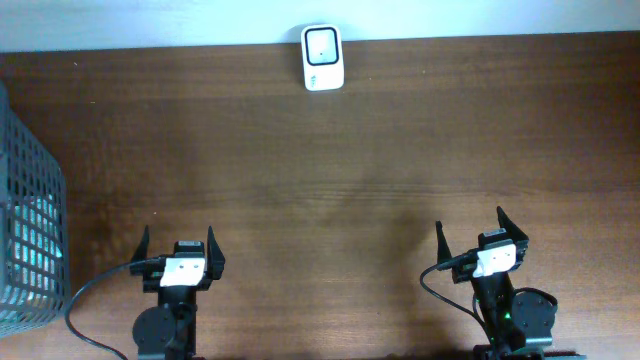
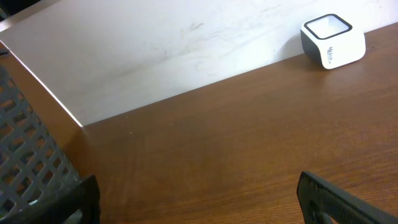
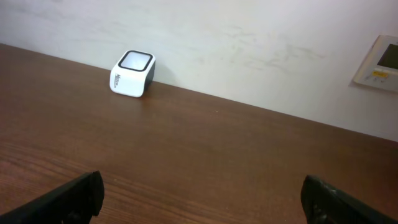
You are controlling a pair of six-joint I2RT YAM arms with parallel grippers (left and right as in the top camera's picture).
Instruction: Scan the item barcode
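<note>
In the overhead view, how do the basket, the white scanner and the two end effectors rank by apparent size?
1. Basket, though cut off by the frame edge.
2. Left end effector and right end effector, alike.
3. Scanner, but the end effectors may sit nearer the camera.

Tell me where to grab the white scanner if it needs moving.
Probably its flat left and right sides, coming from above: the scanner is narrowest across them, its back is near the wall, and its top holds the window.

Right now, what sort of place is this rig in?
Probably a mock checkout bench: small white box-shaped scanner at the far edge of a brown wooden table, grey plastic lattice basket at its left end.
</note>
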